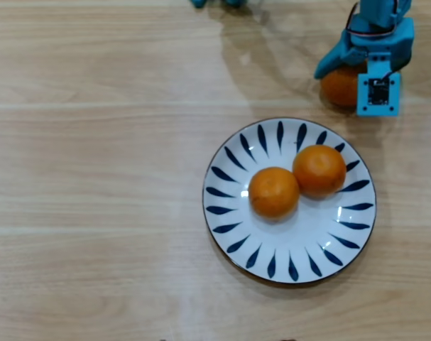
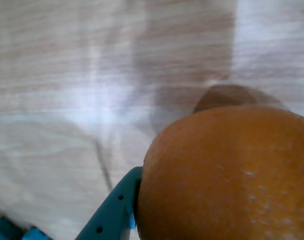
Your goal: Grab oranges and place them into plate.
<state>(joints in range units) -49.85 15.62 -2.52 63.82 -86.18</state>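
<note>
Gripping the third orange (image 1: 339,85) on the table (image 1: 94,177) just beyond the plate (image 1: 290,263), the blue gripper (image 1: 343,74) appears clenched around it. Two oranges (image 1: 273,192) already sit touching inside; a clean lift over the rim toward bare porcelain seems wisest.

No readable text, labels or numbers anywhere.

Look to the upper right of the overhead view and you see a teal-blue plastic arm (image 1: 378,35), its body built of blocky printed parts. A flat rectangular teal plate at its lower end carries a small dark square module (image 1: 378,91). Thin red and black cables curve along its left side. In the wrist view, at the bottom edge, you see one teal finger (image 2: 114,212) pierced by small round holes.
</note>
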